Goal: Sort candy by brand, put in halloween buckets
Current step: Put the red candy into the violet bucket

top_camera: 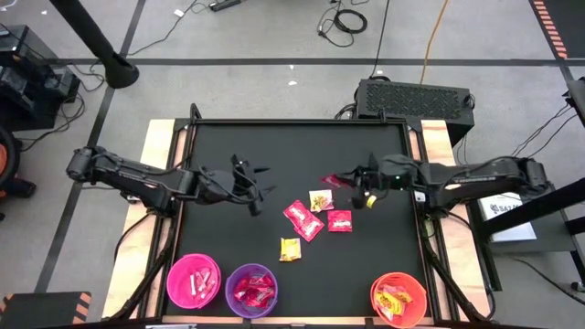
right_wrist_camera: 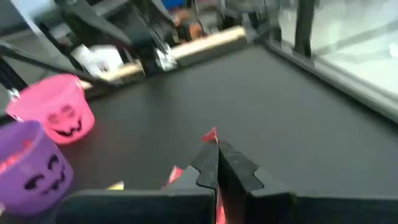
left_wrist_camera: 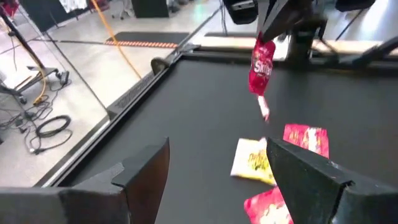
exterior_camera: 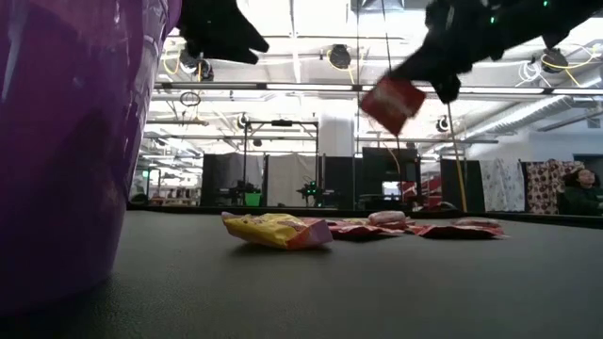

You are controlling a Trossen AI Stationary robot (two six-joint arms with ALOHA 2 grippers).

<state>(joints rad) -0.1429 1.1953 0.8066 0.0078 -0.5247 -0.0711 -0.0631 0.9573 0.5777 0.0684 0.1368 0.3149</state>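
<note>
Bright overhead ceiling lights; wrist views blurred.

A black table holds three buckets along its near edge: pink, purple and orange. Four candy packets lie in the middle.

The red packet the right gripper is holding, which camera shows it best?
The left wrist view: the red packet hangs in full, its lettering facing the camera. The low view shows it tilted against ceiling lights, the high view a sliver beside the right gripper, the right wrist view only an edge.
</note>
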